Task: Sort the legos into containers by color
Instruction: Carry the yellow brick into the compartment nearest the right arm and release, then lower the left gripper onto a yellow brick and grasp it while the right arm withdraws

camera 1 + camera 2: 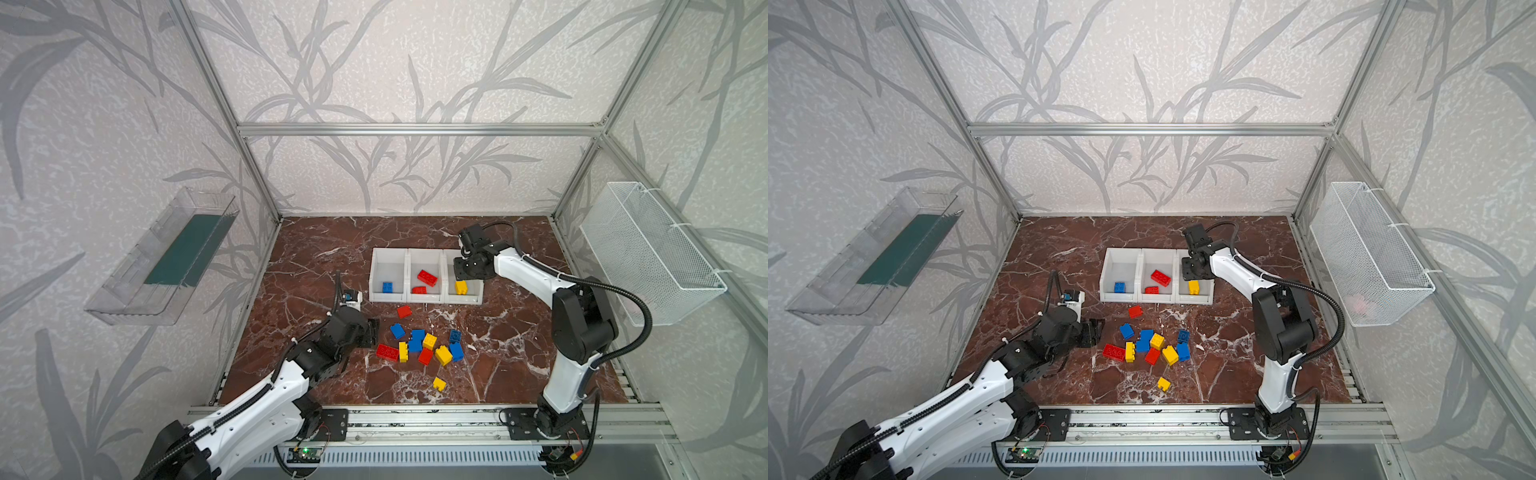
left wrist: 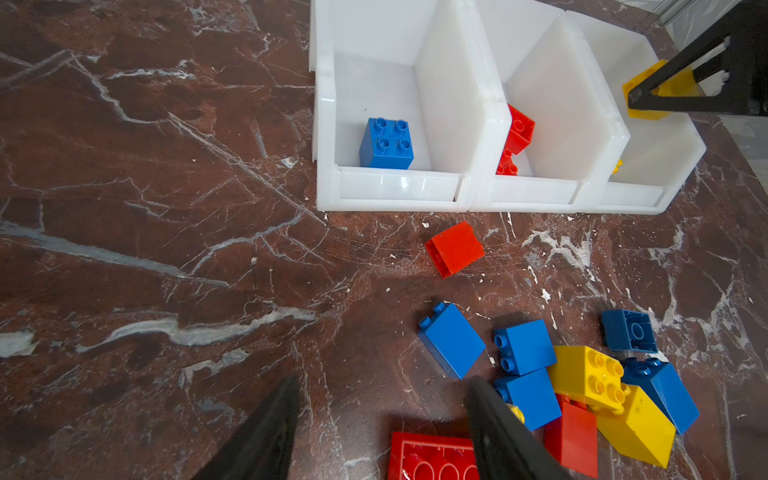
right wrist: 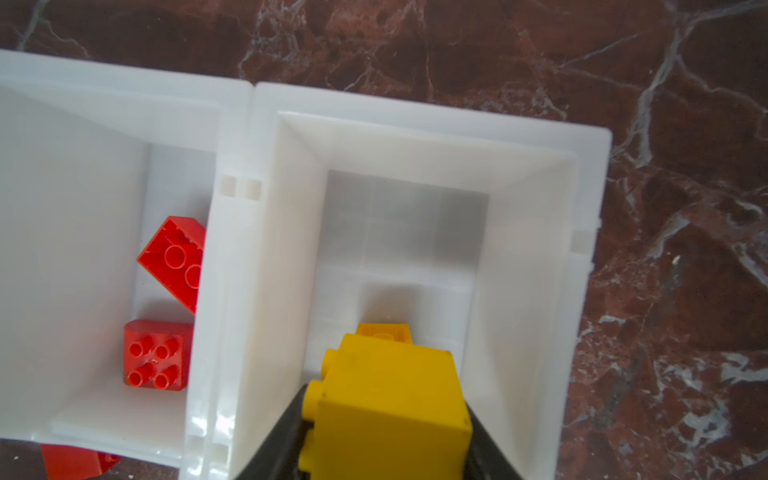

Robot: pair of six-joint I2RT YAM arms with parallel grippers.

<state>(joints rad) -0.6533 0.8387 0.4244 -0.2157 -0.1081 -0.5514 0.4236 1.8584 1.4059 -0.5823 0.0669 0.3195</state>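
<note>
Brown marble table [image 1: 316,257] is spread under both arms. Three white plastic bins joined in a row [image 1: 428,297] are set near its back. A blue square brick [image 1: 387,287] is kept in the left bin [image 1: 388,250], and two red bricks [image 1: 427,277] in the middle bin [image 1: 424,250]. A yellow square plastic brick [image 3: 395,374] is seen between the fingers of the right gripper [image 3: 386,405], over the right bin [image 1: 467,298]; whether it is squeezed or let go cannot be told. The left gripper [image 2: 382,384] is held spread wide with nothing in it, beside the pile of loose red, blue and yellow bricks [image 1: 417,340].
</note>
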